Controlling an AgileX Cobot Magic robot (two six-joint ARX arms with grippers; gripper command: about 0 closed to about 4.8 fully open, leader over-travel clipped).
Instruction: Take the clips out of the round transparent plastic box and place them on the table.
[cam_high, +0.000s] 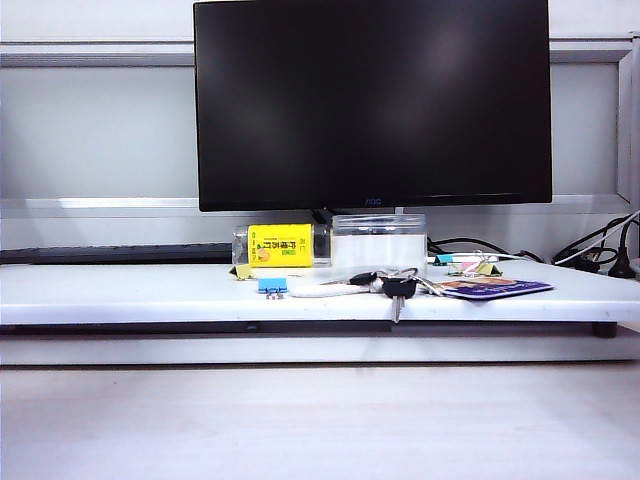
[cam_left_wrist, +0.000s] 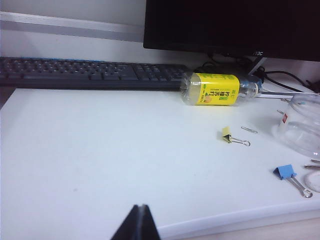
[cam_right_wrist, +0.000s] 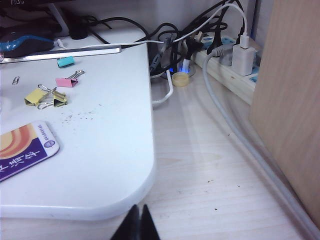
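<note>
Black jaws pressed together and empty, the left gripper (cam_left_wrist: 141, 220) hangs over bare table (cam_left_wrist: 90, 150); well ahead of it lie a yellow clip (cam_left_wrist: 226, 135), a blue binder clip (cam_left_wrist: 286, 172) and the round transparent plastic box (cam_left_wrist: 302, 125). Equally pinched and empty, the right gripper (cam_right_wrist: 138, 222) hovers at the board's rounded corner, with two yellow clips (cam_right_wrist: 44, 96) far ahead beside pink and teal ones. Clips already lie on the table, so the emptying looks finished or nearly so; whether any remain inside cannot be told. Only the exterior view shows the box whole, beneath the monitor (cam_high: 372, 100); neither gripper appears there.
</note>
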